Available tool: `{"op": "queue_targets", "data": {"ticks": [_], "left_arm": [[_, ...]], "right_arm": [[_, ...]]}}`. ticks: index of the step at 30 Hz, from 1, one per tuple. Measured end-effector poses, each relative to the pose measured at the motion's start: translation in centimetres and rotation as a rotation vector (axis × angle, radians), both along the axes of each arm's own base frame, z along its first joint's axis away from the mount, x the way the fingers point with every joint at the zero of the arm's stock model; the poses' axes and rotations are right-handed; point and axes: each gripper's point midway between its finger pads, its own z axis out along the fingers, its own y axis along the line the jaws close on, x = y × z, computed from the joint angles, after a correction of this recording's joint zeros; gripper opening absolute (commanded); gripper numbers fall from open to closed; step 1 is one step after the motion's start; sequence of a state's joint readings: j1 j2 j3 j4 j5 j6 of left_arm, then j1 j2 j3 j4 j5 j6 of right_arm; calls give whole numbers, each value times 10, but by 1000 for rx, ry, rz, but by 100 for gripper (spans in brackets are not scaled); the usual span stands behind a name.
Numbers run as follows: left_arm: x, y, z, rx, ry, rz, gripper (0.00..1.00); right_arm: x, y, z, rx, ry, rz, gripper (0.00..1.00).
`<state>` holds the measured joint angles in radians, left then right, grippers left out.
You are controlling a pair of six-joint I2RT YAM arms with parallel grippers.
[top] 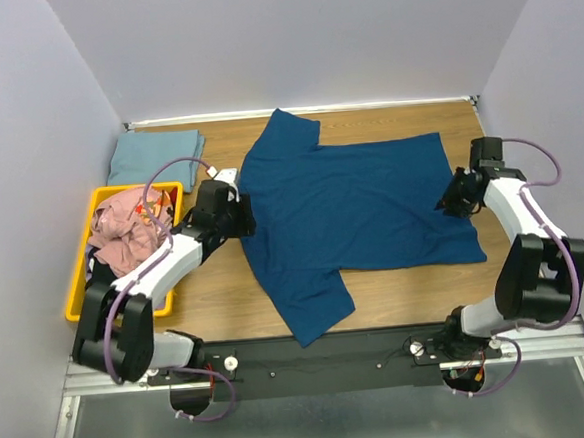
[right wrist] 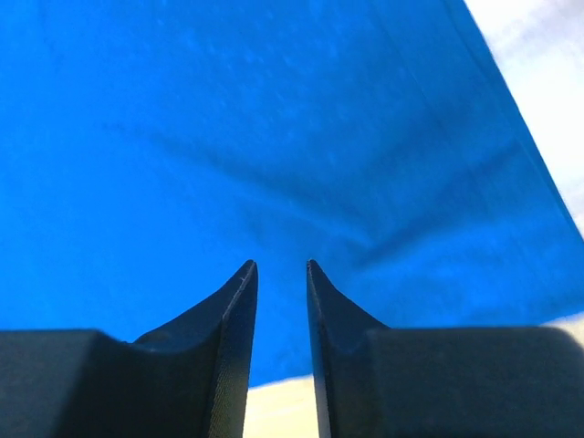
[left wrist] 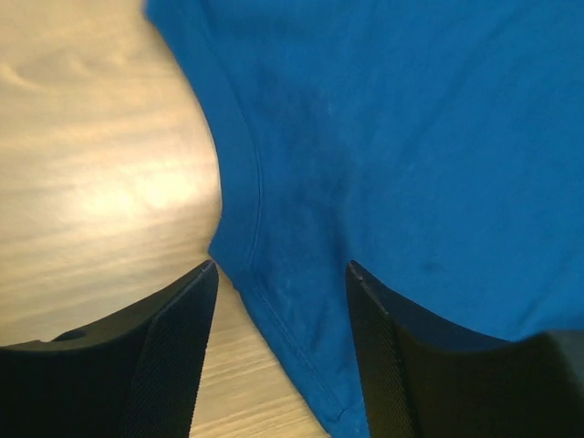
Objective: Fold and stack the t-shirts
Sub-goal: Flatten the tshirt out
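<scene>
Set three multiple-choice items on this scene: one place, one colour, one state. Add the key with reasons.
1. The folded pale shirt lies: A in the bin; B on the table, far left corner; C on the blue shirt.
2. The cloth piled in the bin is: A pink; B green; C white.
3. The blue shirt is: A balled up; B folded in half; C spread flat.
Key: B, it sits on wood behind the bin; A, pink folds show; C, both sleeves lie out.

Near end of yellow bin [top: 78, 276] behind left arm [top: 147, 273]; blue t-shirt [left wrist: 411, 137] cut off by both wrist views' edges.
</scene>
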<state>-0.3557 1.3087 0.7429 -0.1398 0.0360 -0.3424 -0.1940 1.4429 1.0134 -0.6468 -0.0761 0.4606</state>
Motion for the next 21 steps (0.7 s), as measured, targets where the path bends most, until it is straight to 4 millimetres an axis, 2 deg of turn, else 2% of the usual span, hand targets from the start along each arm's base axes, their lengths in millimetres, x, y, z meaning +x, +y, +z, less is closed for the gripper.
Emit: {"op": "queue_targets", "data": {"ticks": [3, 4, 6, 7, 8, 9, 11, 15, 16, 17, 21], "left_arm": [[-2, -1, -29, 13, 96, 9, 53], [-4, -2, -42, 22, 139, 15, 44], [-6, -1, -58, 35, 196, 24, 40], [-5, -2, -64, 38, 216, 29, 31], [-4, -2, -68, 41, 235, 36, 30], [0, -4, -67, 37, 234, 42, 29], [7, -6, -64, 31, 232, 54, 15], [12, -1, -67, 45, 249, 89, 12], [12, 3, -70, 47, 259, 103, 11], [14, 7, -71, 44, 262, 118, 4], [24, 29, -71, 38, 265, 187, 4]], "right_arm": [[15, 3, -9, -15, -1, 31, 38], [19, 4, -12, -16, 4, 41, 38], [29, 6, -20, -21, 7, 58, 39], [34, 6, -23, -23, 10, 67, 39], [38, 7, -25, -26, 11, 75, 39], [43, 7, -27, -30, 10, 82, 39], [50, 7, -30, -36, 11, 90, 39], [67, 4, -32, -52, -2, 92, 39], [72, 3, -33, -55, -4, 90, 39], [76, 1, -35, -59, -7, 88, 39], [92, -4, -47, -77, 1, 78, 39]]}}
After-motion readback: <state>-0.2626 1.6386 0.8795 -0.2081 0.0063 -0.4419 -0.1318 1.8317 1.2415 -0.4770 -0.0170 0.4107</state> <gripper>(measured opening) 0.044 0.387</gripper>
